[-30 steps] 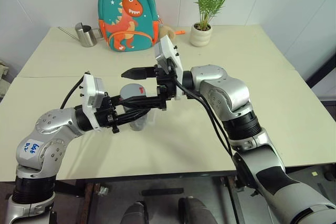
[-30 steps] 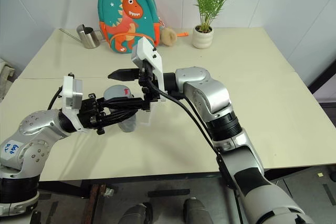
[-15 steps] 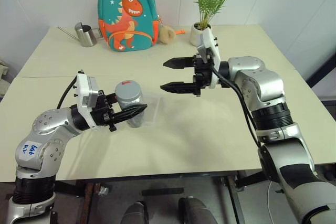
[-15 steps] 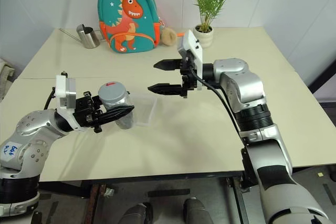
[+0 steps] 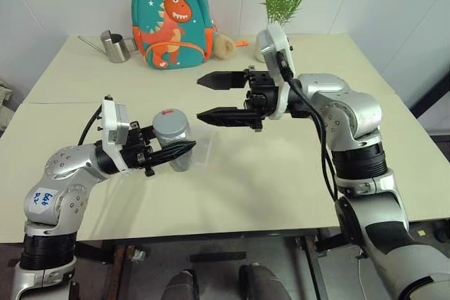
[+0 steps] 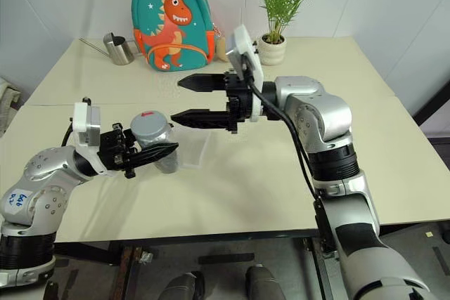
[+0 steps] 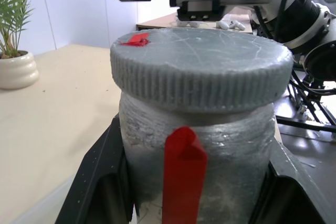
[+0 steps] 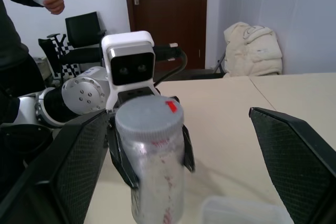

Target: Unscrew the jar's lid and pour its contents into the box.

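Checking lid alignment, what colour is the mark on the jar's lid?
Red, on the grey lid; clearest in the left wrist view.

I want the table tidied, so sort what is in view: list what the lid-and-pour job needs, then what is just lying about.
For the job:
- jar, held in the left gripper
- lid, on the jar
- box, beside the jar
- right gripper, jaws open, apart from the lid

Just lying about:
- dinosaur backpack
- watering can
- potted plant
- plush toy

one jar (image 5: 172,138), one lid (image 7: 199,61), one box (image 5: 204,147), one backpack (image 5: 169,19), one potted plant (image 6: 273,40), one watering can (image 5: 116,46)
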Action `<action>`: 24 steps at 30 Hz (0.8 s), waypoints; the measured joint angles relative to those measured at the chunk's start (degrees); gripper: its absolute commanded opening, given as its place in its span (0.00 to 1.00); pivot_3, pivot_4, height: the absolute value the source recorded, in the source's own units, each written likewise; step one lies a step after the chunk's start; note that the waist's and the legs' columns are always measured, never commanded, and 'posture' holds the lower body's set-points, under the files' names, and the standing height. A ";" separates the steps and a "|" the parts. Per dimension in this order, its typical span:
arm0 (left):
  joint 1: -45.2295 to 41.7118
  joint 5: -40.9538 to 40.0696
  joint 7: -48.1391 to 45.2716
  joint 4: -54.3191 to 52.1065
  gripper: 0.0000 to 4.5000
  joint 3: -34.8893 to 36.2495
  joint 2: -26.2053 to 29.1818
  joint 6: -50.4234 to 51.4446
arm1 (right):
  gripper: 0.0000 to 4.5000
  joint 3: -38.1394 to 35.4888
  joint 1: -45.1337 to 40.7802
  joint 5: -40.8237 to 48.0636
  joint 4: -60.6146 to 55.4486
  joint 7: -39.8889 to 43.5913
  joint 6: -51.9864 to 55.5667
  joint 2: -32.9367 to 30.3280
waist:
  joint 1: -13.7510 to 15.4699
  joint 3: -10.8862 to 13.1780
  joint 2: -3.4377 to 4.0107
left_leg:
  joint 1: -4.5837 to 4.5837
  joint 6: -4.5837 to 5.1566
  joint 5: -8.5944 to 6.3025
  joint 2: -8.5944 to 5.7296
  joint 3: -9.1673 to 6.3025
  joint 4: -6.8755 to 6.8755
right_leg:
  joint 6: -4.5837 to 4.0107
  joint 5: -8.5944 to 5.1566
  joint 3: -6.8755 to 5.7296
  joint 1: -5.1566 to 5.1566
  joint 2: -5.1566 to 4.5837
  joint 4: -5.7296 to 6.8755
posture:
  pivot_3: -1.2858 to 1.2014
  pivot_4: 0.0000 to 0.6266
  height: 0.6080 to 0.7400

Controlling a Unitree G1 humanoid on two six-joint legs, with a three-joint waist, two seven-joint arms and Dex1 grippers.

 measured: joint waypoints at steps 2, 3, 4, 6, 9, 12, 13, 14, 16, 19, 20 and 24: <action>-1.10 0.46 -0.03 1.49 0.45 -0.61 -0.50 -0.30 | 1.00 1.53 0.67 -0.85 -0.73 -2.54 -0.07 2.55 | -0.06 0.00 0.00 | 0.00 0.00 0.00 0.00 0.00 0.03 | 0.01 0.00 0.00 0.00 0.01 0.02 | 0.52 0.24 1.00; -1.45 0.73 -0.03 1.67 0.45 -1.08 -0.68 -0.42 | 1.00 2.58 0.98 -1.24 -1.00 -3.29 -0.12 3.74 | -0.13 0.00 0.00 | 0.00 0.00 0.00 0.01 0.00 0.03 | 0.01 0.01 0.00 -0.01 0.02 0.04 | 0.52 0.24 1.00; -1.84 1.01 -0.11 1.67 0.45 -1.66 -0.90 -0.55 | 1.00 3.99 1.37 -1.64 -1.35 -4.02 -0.21 4.79 | -0.10 0.00 0.00 | 0.00 0.00 0.00 0.01 0.00 0.02 | 0.01 0.00 -0.01 -0.01 0.02 0.04 | 0.52 0.24 1.00; -2.16 1.24 -0.30 1.71 0.45 -2.11 -0.98 -0.64 | 1.00 6.01 1.45 -2.96 -1.49 -4.95 -0.90 5.42 | -0.03 0.00 0.00 | -0.02 0.00 0.00 0.00 -0.01 0.02 | 0.01 0.00 -0.01 -0.01 0.01 0.03 | 0.52 0.24 1.00; -2.16 1.42 -0.36 2.09 0.45 -2.14 -0.99 -0.64 | 1.00 6.22 1.44 -4.52 -1.48 -6.03 -2.04 5.73 | 0.03 0.00 0.00 | -0.02 0.02 -0.01 -0.02 0.00 0.03 | 0.01 0.01 -0.01 0.00 -0.02 0.01 | 0.52 0.24 1.00; -2.16 1.47 -0.40 2.21 0.45 -2.29 -1.15 -0.63 | 1.00 6.80 1.40 -5.21 -1.04 -6.86 -2.62 6.88 | -0.10 0.00 0.00 | -0.01 0.01 -0.01 0.01 -0.01 0.02 | 0.01 0.01 -0.01 -0.01 0.01 0.03 | 0.52 0.24 1.00; -2.16 1.47 -0.43 2.21 0.45 -2.39 -1.16 -0.62 | 1.00 7.01 1.34 -5.50 -0.71 -6.96 -2.74 7.13 | -0.10 0.00 0.00 | -0.01 0.01 -0.01 0.02 -0.01 0.02 | 0.01 0.01 -0.02 -0.01 0.02 0.04 | 0.52 0.24 1.00; -2.16 1.47 -0.47 2.21 0.45 -2.46 -1.16 -0.62 | 1.00 7.13 1.30 -5.70 -0.43 -7.02 -2.78 7.20 | -0.09 0.00 0.00 | -0.01 0.01 -0.01 0.02 -0.01 0.02 | 0.01 0.01 -0.02 -0.01 0.02 0.04 | 0.52 0.24 1.00; -2.16 1.47 -0.50 2.20 0.45 -2.54 -1.16 -0.62 | 1.00 7.23 1.26 -6.13 0.14 -7.11 -3.05 7.29 | -0.07 0.00 0.00 | -0.02 0.01 -0.01 0.00 -0.01 0.03 | 0.01 0.01 -0.01 -0.01 0.00 0.03 | 0.52 0.24 1.00; -2.09 1.47 -0.51 2.20 0.45 -2.64 -1.16 -0.61 | 1.00 7.22 0.81 -6.39 0.77 -7.40 -3.64 7.32 | -0.07 0.00 0.00 | -0.02 0.02 -0.01 -0.01 -0.01 0.02 | 0.01 0.01 -0.01 -0.01 0.00 0.02 | 0.52 0.24 1.00; -2.08 1.47 -0.51 2.19 0.45 -2.71 -1.16 -0.60 | 1.00 7.22 0.54 -6.49 0.83 -7.40 -3.77 7.31 | -0.08 0.00 0.00 | -0.02 0.01 -0.01 0.00 -0.01 0.02 | 0.01 0.01 -0.01 -0.01 0.00 0.02 | 0.52 0.24 1.00; -2.03 1.52 -0.34 2.19 0.45 -2.91 -1.15 -0.51 | 1.00 7.21 -0.05 -6.79 2.07 -6.47 -4.95 7.13 | -0.07 0.00 0.00 | -0.02 0.01 -0.01 0.00 -0.01 0.03 | 0.01 0.01 -0.02 -0.01 0.00 0.03 | 0.52 0.24 1.00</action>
